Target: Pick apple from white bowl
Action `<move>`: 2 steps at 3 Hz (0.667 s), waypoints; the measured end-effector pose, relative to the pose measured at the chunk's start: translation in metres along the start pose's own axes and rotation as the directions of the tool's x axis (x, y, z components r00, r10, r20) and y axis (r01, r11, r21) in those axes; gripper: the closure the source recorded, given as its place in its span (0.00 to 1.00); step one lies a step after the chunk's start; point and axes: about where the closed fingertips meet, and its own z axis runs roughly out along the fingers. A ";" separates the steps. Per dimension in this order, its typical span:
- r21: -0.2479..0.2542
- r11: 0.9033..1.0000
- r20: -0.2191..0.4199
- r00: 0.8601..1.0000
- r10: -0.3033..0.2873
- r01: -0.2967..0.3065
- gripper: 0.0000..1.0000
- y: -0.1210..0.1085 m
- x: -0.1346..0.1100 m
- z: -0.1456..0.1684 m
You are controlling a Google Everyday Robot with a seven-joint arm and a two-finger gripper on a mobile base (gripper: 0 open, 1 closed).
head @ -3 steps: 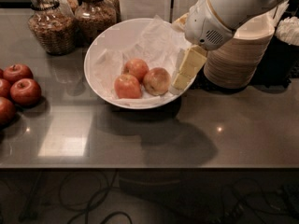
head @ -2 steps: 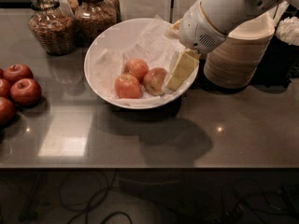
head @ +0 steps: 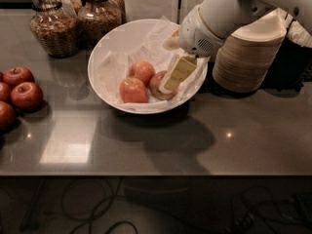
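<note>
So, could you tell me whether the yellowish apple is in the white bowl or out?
In. The apple rests on the paper inside the white bowl, beside two redder apples; the gripper is over it.

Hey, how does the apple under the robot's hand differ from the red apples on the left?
The apple is paler, with yellowish patches; the counter apples are glossy dark red. The apple lies in the white bowl; the counter apples sit on the countertop. The hand partly covers the apple; the counter apples lie uncovered. Both are round.
</note>
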 end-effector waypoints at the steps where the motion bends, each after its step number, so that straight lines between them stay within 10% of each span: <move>1: -0.002 1.000 -0.004 1.000 0.012 -0.012 0.27 -0.006 0.005 0.009; 2: -0.013 0.999 -0.019 0.999 0.037 -0.037 0.25 -0.009 0.017 0.022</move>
